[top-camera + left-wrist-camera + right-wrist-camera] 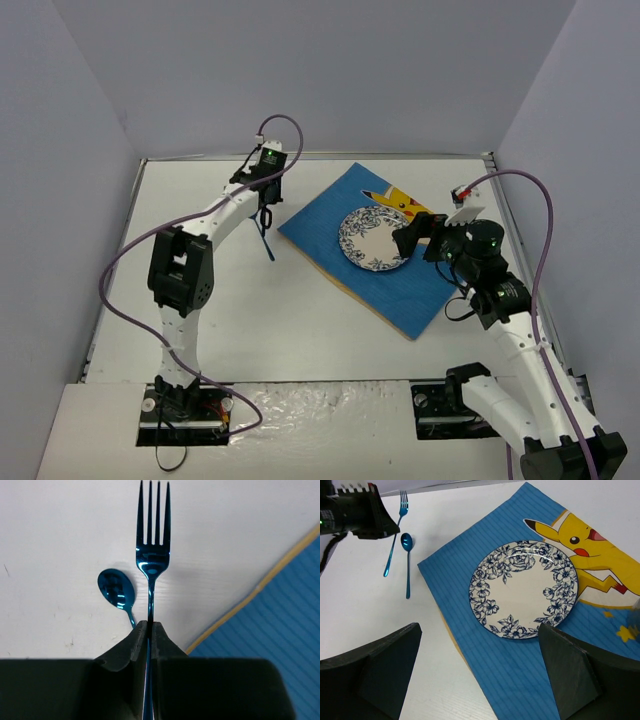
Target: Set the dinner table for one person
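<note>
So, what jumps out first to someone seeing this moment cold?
The blue placemat with its yellow cartoon figure lies askew, right of centre on the white dinner table, with a blue-flowered plate on it. Left of the mat, a shiny blue fork is clamped in the shut left gripper, and a matching spoon lies on the table beside it.

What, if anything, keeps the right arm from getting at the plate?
Probably nothing, so likely yes. The right gripper is open and empty, and the plate lies bare on the blue placemat straight ahead of it. The left gripper, shut on the fork, is off beyond the placemat's edge.
</note>
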